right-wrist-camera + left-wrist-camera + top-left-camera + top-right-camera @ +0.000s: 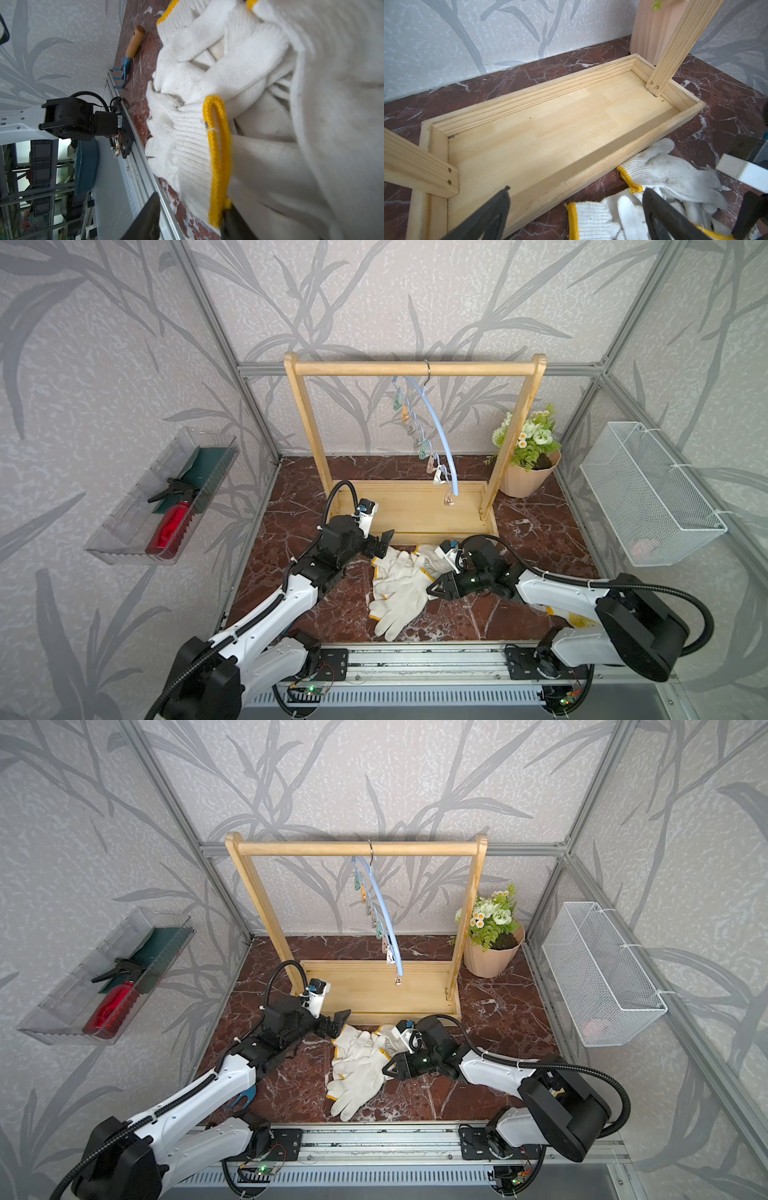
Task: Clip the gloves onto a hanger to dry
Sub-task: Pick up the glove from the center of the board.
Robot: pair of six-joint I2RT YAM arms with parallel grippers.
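Several white knitted gloves [399,589] [357,1069] with yellow-trimmed cuffs lie in a heap on the marble floor, in front of the rack. My right gripper [430,591] [191,202] is low at the heap's right edge. It is closing, with its jaws on either side of one glove's yellow cuff [218,149]; one finger touches the trim and the other stands off it. My left gripper [384,545] [577,189] hovers wide open and empty over the heap's far-left corner. The blue hanger [440,435] [384,915] with its row of clips hangs from the rail.
The wooden rack [415,369] stands in a shallow wooden base [550,128]. A flower pot [525,477] is at the back right, and a wire basket [648,493] hangs on the right wall. On the left wall is a clear tray with a red spray bottle [166,526]. A small hand rake [128,58] lies near the front left.
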